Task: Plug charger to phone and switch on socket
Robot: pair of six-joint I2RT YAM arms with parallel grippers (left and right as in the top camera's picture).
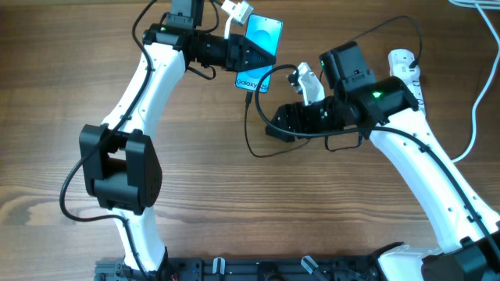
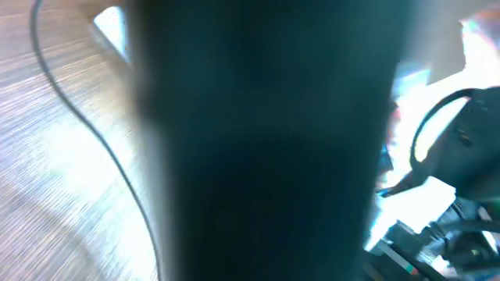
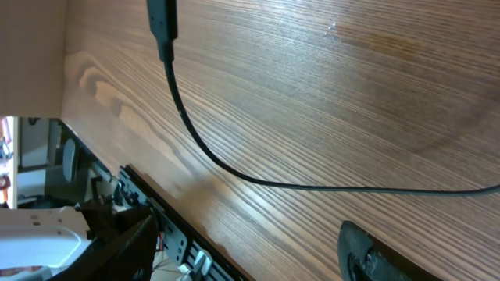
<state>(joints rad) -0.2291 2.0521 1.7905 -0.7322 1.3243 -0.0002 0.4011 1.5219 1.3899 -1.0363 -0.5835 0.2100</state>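
Count at the bench (image 1: pixel 195 195): one phone, one charger, one socket, one thick white cord, and two pincers, both mine.

My left pincer (image 1: pixel 254 56) was clamped on the phone (image 1: pixel 266 33), which was held tilted in the air near the middle of the bench's far edge, teal screen up and the white "Galaxy" band toward me. My right pincer (image 1: pixel 275 129) stood wide with nothing between its jaws, just on my side of the phone.

The charger (image 1: pixel 251 144) ran from the phone's near end in a loop across the bench and under my right pincer. The socket (image 1: pixel 406 66) lay at the far right corner, and the white cord (image 1: pixel 476 78) trailed along the right edge.

Differences between views: only the overhead view showed the phone, the socket and both arms together. The right wrist view alone showed my two fingers (image 3: pixel 117 250) spread far apart over bare wood, with the black plug body of the charger at the frame's top edge. I could tell from the overhead view that the plug was seated in the phone. The left wrist view gave little: a dark blurred mass filled its middle, with a thin black cable on the wood to one side.
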